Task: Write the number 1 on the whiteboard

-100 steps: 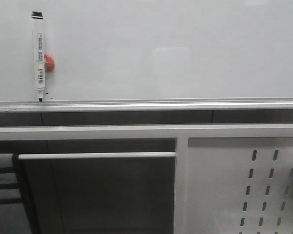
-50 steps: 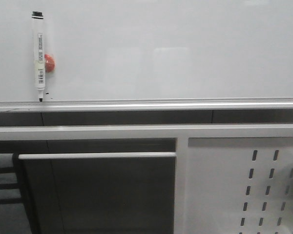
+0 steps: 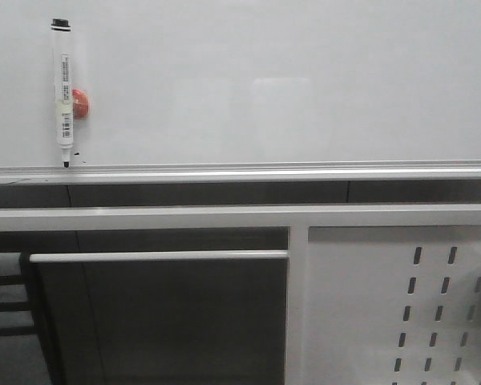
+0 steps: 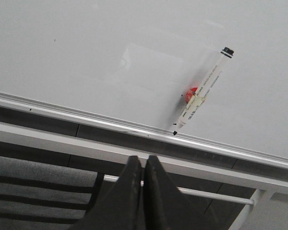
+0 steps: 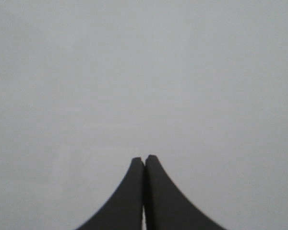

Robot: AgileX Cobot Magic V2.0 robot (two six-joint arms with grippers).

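Observation:
The whiteboard (image 3: 289, 80) fills the upper half of the front view, with a silver rail (image 3: 264, 172) along its lower edge. A white marker (image 3: 63, 88) with a black cap stands upright at the far left, tip down on the rail, beside a red magnet (image 3: 81, 103). The number 1 is out of view. My left gripper (image 4: 143, 158) is shut and empty, below the rail and apart from the marker (image 4: 201, 91). My right gripper (image 5: 144, 157) is shut and empty, facing a plain pale grey surface. Neither gripper shows in the front view.
Under the board run a white frame beam (image 3: 224, 216) and a thin white bar (image 3: 160, 257). A white panel with slot holes (image 3: 433, 305) stands at the lower right. Dark slats (image 3: 4, 297) sit at the lower left. Small black specks (image 3: 78, 153) lie near the marker's tip.

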